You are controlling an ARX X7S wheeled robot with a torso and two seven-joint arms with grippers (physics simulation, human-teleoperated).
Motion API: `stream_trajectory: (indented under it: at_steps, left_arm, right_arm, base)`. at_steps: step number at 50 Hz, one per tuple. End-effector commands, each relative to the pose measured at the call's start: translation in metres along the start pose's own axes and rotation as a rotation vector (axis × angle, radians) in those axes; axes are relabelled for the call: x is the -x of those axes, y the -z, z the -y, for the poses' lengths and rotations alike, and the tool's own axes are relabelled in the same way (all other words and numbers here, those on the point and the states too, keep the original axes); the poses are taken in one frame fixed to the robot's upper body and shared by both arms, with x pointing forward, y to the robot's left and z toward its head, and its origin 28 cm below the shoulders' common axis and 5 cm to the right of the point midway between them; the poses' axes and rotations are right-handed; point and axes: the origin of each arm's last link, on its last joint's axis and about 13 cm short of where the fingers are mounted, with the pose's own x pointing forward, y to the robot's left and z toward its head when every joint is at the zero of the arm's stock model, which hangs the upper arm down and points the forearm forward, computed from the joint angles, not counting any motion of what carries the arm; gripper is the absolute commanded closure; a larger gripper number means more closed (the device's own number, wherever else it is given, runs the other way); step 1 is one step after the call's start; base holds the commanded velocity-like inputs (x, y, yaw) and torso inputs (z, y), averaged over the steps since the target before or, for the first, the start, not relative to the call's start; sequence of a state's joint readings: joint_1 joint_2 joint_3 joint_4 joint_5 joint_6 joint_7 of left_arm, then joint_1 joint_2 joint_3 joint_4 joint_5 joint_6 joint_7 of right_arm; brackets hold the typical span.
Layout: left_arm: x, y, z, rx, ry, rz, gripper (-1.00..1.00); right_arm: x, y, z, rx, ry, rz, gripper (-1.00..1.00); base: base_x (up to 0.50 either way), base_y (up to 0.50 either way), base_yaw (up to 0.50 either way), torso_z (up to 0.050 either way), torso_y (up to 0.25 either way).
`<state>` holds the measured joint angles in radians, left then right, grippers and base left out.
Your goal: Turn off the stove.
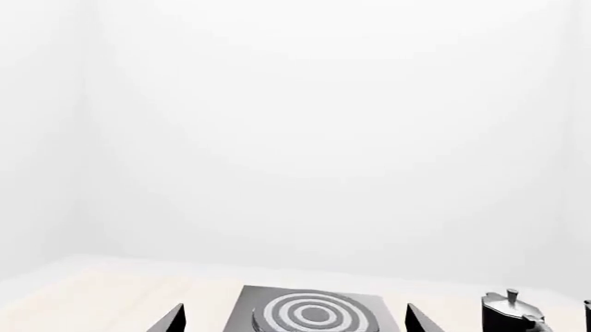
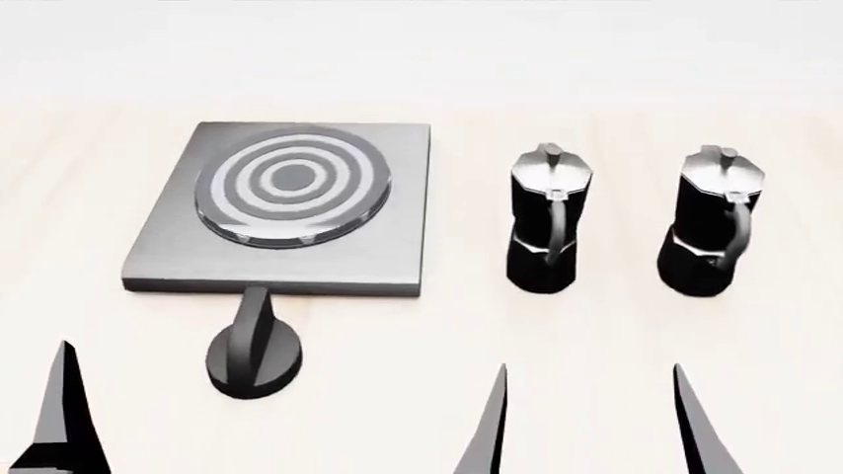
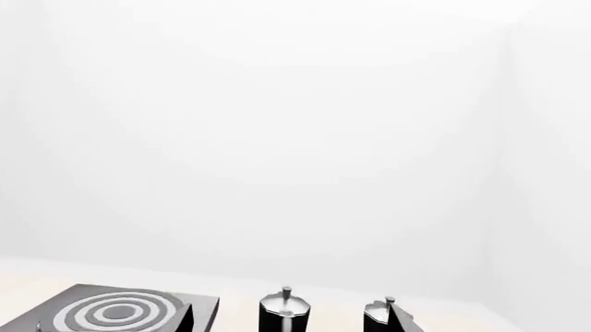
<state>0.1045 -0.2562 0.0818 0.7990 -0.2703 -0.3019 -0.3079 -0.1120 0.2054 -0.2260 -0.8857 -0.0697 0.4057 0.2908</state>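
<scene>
**Stove at upper left of the head view, both pincers clear of it**

The stove (image 2: pixel 283 212) lies flat on the pale bench (image 2: pixel 619 336) in the upper left of the head view, a square grey slab with its ringed burner (image 2: pixel 292 186) set toward the far side. Its black knob (image 2: pixel 255 351) stands on the bench just in front of the slab's near edge, left of centre in the frame, with its ridge (a tall narrow fin) pointing toward the slab.

To the right of the slab stand two moka pots, the nearer moka pot (image 2: pixel 548 219) at centre right and the farther moka pot (image 2: pixel 713 220) toward the right edge, apart from each other, both upright.

The right pincer (image 2: pixel 589 420) shows at the lower right of the frame as two dark fingertips spread wide with bare bench between them, holding nothing. Of the left pincer (image 2: pixel 59 415) only one fingertip shows at the lower left corner of the head view; in the left wrist view its two tips sit wide apart at the bottom edge either side of the slab, holding nothing.
</scene>
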Motion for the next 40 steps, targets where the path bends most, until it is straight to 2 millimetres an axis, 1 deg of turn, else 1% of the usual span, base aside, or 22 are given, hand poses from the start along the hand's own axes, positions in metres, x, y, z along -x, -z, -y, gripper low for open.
stream_trajectory:
  at_steps: [1, 12, 40]
  left_arm:
    - [0.0001, 0.0008, 0.0, 0.0, -0.003, -0.002, -1.0]
    - [-0.0006, 0.0017, 0.0001, -0.002, -0.006, -0.007, -1.0]
    - [-0.0019, 0.0038, -0.0007, -0.001, -0.017, -0.01, -1.0]
  right_arm:
    - [0.0001, 0.0001, 0.0, 0.002, -0.001, 0.0, -1.0]
    - [-0.0001, -0.0006, 0.0003, -0.002, -0.001, 0.003, -1.0]
    - [-0.0002, -0.0005, 0.001, -0.003, 0.003, 0.0, -1.0]
  base:
    - [0.5, 0.0, 0.0, 0.0, 0.0]
    - [0.49, 0.0, 0.0, 0.0, 0.0]
    - [0.43, 0.0, 0.0, 0.0, 0.001]
